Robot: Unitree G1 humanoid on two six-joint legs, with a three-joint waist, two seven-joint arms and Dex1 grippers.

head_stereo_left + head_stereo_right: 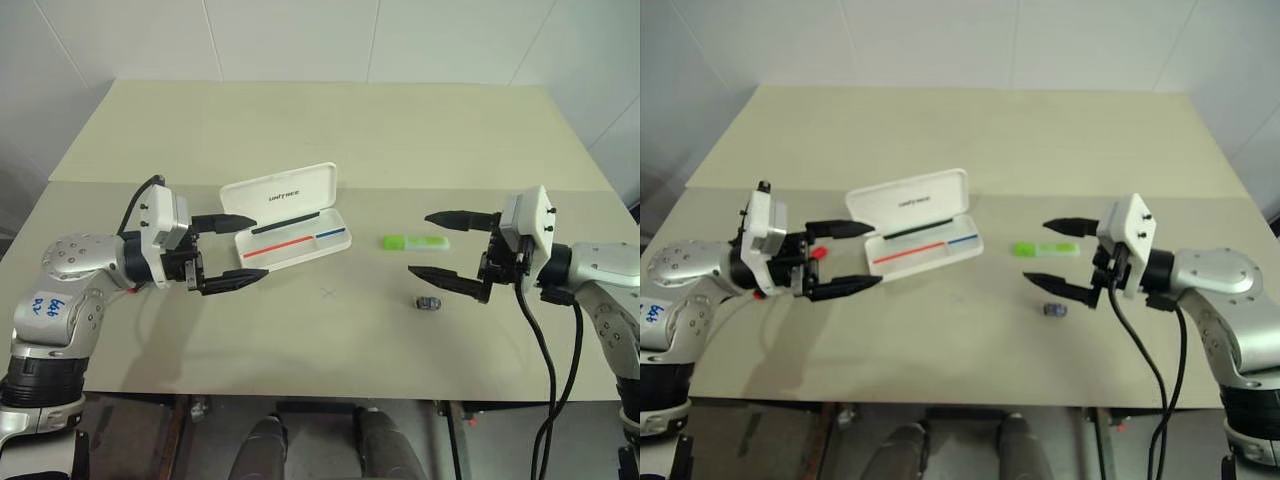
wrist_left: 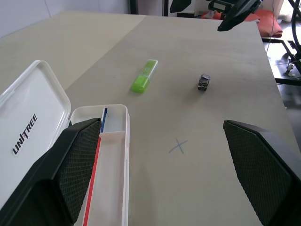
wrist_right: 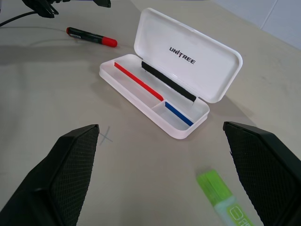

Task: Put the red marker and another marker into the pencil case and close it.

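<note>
1. Both end effectors stand wide apart at the fingers and grip nothing; we see the left end effector point(image 1: 232, 251) hovering above the bench point(image 1: 330, 120) on our left, and the right end effector point(image 1: 440, 246) hovering above it on our right, the two pointing toward each other.
2. Between them lies the pencil case point(image 1: 292, 232), a flat white box with its lid raised on the hinge and the word "UNITREE" printed on the lid.
3. Inside the case we see a red line and a blue line along the tray, with a black strip at the hinge.
4. The left end effector's fingertips sit just beside the near end of the open case, not touching it as far as we can tell.
5. The red marker point(image 3: 91, 37), black-barrelled with a bright red end, lies flat on the bench outside the case, on the left end effector's side.
6. From the head views that marker is mostly hidden behind the left end effector; a bit of red point(image 1: 818, 253) peeks between its fingers.
7. The light-green marker point(image 1: 414, 242) lies flat on the bench to the right of the case, apart from it, with its paler end pointing toward the right end effector.
8. A small dark grey lump point(image 1: 428, 302) rests on the bench near the right end effector's lower finger.
9. A faint pencilled cross point(image 1: 328, 293) marks the bench in front of the case.
</note>
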